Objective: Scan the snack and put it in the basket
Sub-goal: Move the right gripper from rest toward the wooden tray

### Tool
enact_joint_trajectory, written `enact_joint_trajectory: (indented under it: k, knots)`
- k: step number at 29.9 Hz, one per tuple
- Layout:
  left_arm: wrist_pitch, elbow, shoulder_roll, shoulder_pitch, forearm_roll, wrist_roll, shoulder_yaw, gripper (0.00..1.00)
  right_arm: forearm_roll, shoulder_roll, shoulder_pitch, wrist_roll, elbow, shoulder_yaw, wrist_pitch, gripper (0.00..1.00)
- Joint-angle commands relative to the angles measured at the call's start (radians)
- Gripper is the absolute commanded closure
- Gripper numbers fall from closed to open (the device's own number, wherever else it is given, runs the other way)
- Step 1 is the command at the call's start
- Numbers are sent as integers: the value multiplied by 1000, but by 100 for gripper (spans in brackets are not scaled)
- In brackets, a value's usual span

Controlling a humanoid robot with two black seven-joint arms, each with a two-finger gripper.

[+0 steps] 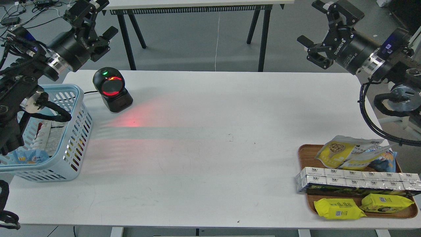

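Snack (342,152) at tray's (304,156) far edge: light, soft, crinkly pouch; pinch upper seam. Left gripper (86,9) and right gripper (332,13) spread, empty.

White table (210,164) with blue basket (74,138), black scanner (111,89), brown wooden tray (307,158).

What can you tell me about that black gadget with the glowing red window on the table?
The scanner is a small black device with a rounded head on a wedge-shaped base, plastic by its look. Its round window glows red, a green light shines on top, and it throws a red patch onto the white table in front of it. It stands upright near the table's far left corner, beside the light blue basket but apart from it. A thin cable leaves its left side.
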Motion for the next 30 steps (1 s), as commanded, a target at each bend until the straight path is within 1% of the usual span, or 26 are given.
enact_joint_trajectory:
  k: [1,9,11,14,19,24,27,30]
  knots:
    - [0,-3,-2,2,-69,0,0,0,0,2,0,0,1,-6,0,0]
    - [0,-6,7,-3,-91,0,0,0,-3,5,8,0,4,-43,0,0]
    - [0,-6,6,-4,-89,0,3,0,-18,10,22,0,4,-90,0,0]
    - [0,-10,1,-12,-88,0,9,0,-54,-5,118,0,10,-223,0,0]
    - [0,-15,-8,-15,-89,0,12,1,-254,-41,333,0,19,-420,0,0]
    - [0,-18,-11,-15,-88,0,12,0,-561,-27,534,0,39,-588,0,0]
    - [0,-18,-11,-15,-88,0,12,0,-711,-1,653,0,114,-702,0,0]
    - [0,-18,-10,-14,-86,0,12,0,-865,-11,761,0,220,-764,0,0]
